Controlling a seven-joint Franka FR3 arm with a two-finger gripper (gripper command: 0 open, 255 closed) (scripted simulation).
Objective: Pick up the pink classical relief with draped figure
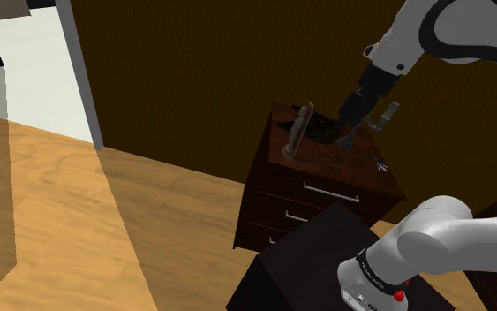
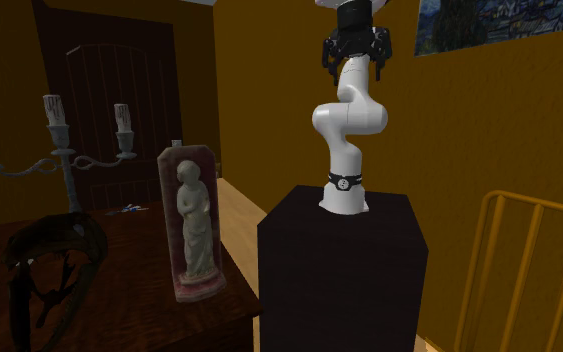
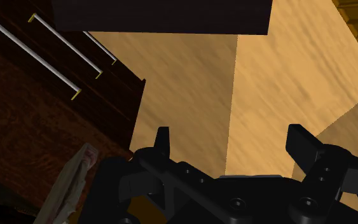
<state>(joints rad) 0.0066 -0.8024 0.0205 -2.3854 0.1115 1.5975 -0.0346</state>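
Note:
The relief (image 2: 191, 222) is a pinkish upright slab with a pale draped figure on its face. It stands near the edge of the dark wooden dresser (image 1: 326, 159). In the shoulder view the relief (image 1: 297, 131) appears as a thin slab, and my gripper (image 1: 347, 131) hovers to its right above the dresser top, not touching it. In the wrist view the fingers (image 3: 163, 143) stand wide apart with nothing between them, and the relief (image 3: 72, 184) lies off beside the gripper (image 3: 231, 145). From the second exterior view the gripper (image 2: 356, 58) hangs high, well above the dresser.
A dark helmet-like object (image 2: 49, 260), a grey candelabra (image 2: 59, 150) and small scissors (image 1: 377, 163) share the dresser top. The black stand (image 2: 339, 250) is beside the dresser, with a yellow chair (image 2: 529, 270) beyond it. Drawer handles (image 3: 56, 51) face the wooden floor (image 3: 266, 95).

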